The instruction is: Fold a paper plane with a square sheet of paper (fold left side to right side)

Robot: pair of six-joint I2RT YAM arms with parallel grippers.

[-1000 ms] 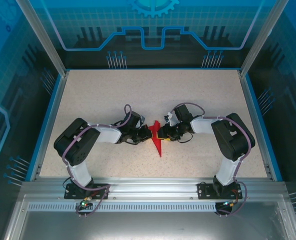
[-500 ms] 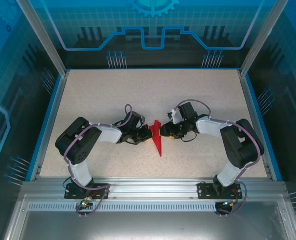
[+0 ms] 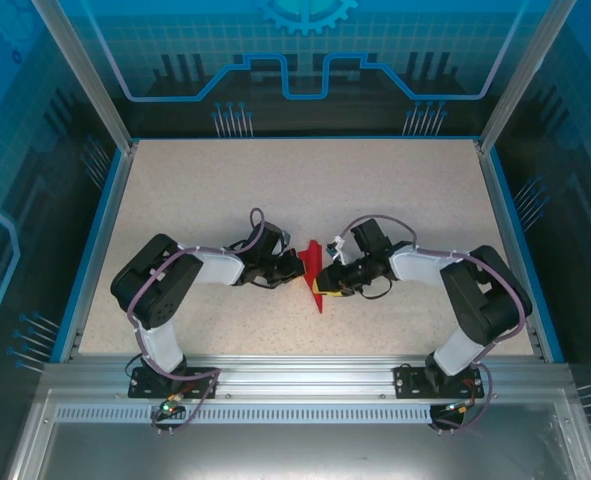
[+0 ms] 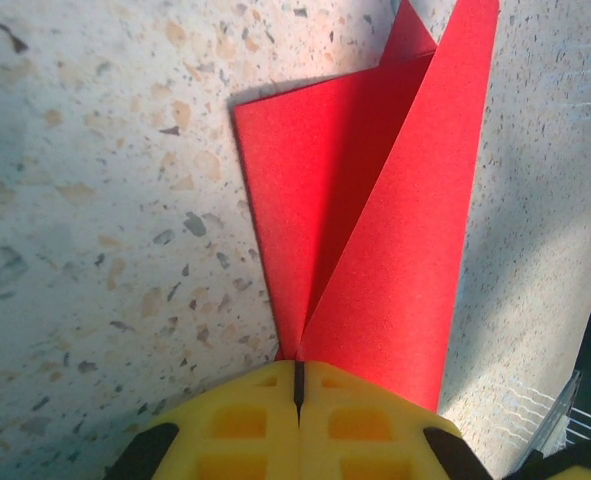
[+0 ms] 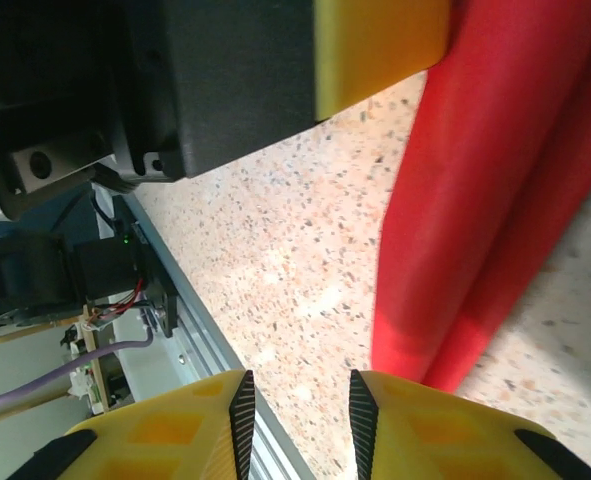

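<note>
You have two arms, two grippers and one paper plane on the table.

Start at the left. Your left arm (image 3: pixel 160 285) reaches inward from its base toward the middle of the table. The left gripper (image 4: pixel 298 378) has its yellow fingers (image 4: pixel 240 425) pressed together, clamped on a red edge of the paper plane (image 4: pixel 375 230). From that pinch two red layers spread away in a V.

In the top view the paper plane (image 3: pixel 312 262) sits in the middle, between the two grippers. It is a slim red dart with its point toward the near rail.

On the right, your right arm (image 3: pixel 475 285) bends in from its base. The right gripper (image 3: pixel 322 290) sits just beside the plane's near half. In the right wrist view its fingers (image 5: pixel 155 430) stand apart with a narrow gap. Only speckled surface and part of the near rail show in that gap, and the red paper (image 5: pixel 485 180) ends just above the right-hand finger. You cannot tell from there whether paper and finger touch.

The table (image 3: pixel 305 190) is one beige surface flecked with dark and tan specks, edged by a blue rim (image 3: pixel 93 250). A silver aluminium rail (image 3: pixel 305 375) runs along the near edge and carries both arm bases.

Around it stands an enclosure of blue translucent panels (image 3: pixel 305 50) printed with a grid and circuit-like lines. Two slanting aluminium posts (image 3: pixel 80 70) frame it, one on each side.
</note>
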